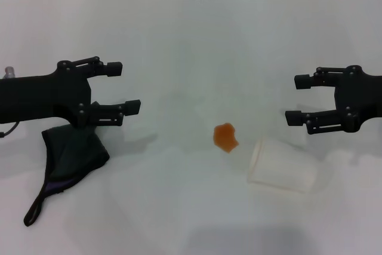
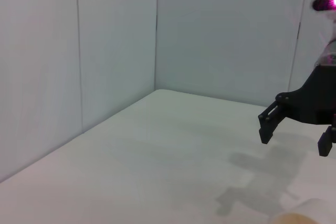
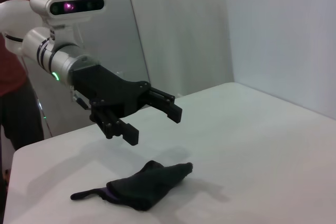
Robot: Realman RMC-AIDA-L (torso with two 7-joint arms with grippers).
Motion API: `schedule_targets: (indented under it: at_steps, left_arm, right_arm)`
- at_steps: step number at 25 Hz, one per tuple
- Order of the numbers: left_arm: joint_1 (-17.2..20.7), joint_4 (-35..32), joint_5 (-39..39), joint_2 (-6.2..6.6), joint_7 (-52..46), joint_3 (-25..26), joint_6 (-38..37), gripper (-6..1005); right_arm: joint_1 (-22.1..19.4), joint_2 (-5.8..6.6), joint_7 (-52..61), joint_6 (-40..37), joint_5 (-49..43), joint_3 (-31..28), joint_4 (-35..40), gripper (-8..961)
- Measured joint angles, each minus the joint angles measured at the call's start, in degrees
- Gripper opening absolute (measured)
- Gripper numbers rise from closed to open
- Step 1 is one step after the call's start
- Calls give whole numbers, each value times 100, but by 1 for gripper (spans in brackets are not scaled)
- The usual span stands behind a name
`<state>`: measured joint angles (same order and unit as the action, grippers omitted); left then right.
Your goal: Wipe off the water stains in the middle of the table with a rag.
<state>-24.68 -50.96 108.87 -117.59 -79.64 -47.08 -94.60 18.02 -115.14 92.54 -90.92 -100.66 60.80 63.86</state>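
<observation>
We're pre-grasp: left gripper (image 1: 119, 91) hangs spread and empty above the soft black purple-edged rag (image 1: 71, 156) on the plain white table (image 1: 191, 28), right gripper (image 1: 301, 100) spread, idle beside the small orange-amber water stain (image 1: 225, 137) mid-table, so next we judge left must descend and pinch the cloth.

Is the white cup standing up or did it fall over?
Fell over. The cup lies on its side on the table, its open mouth facing the orange water stain just beside it.
</observation>
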Motion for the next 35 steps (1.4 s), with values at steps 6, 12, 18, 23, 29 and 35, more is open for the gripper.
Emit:
schedule_targets:
  at_steps: [6,12,18,23,29,35]
  left_arm:
    - [6,-168,3,-7,-47,-9,-140,880]
    - [-9,-180,7,-9,-69,-12,-152,880]
    - [-5,-184,12,-17,-61,-12,-156,880]
    - [-2,-186,12,-18,-67,-12,-156,879]
    - [-8,-186,17,-18,-65,-13,-156,879]
    - [-11,-186,21,-18,-68,-21,-156,879]
  right_arm:
    - [-16,0,37,-9,3,4,24,817]
    - [-10,0,77,-27,-11,2,26,816]
    - [-9,0,112,-32,-19,2,49,816]
    - [-14,0,114,-32,-24,2,54,815]
    - [13,19,294,-41,-71,6,106,814]
    - [5,2,913,-42,-557,70,749,814]
